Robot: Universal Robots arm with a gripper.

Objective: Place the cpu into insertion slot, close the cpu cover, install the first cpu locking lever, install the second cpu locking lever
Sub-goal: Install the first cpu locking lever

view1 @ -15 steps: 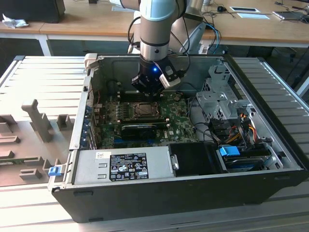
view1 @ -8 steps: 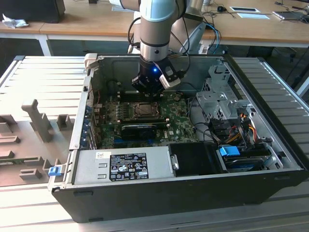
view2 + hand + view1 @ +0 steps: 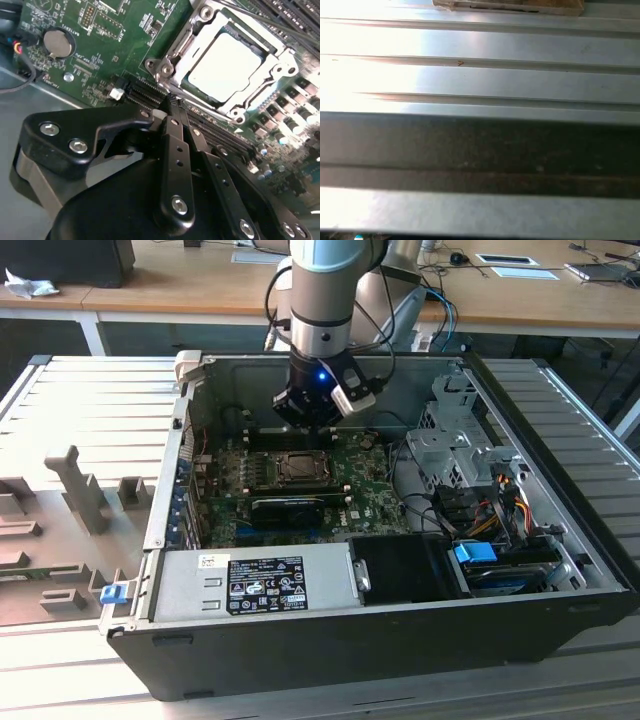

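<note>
Hovering above motherboard [image 3: 300, 490], jaws together, empty; cpu [image 3: 225, 67] seated in insertion slot [image 3: 172, 55], cpu cover [image 3: 280, 62] closed, at 1 o'clock.

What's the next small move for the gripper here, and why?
Probably a short sideways shift toward the socket edge, to reach a locking lever. In the second wrist view the cpu already lies in the insertion slot with the cpu cover closed flat around it, and the gripper, fingers together and holding nothing, sits just beside that frame.
</note>
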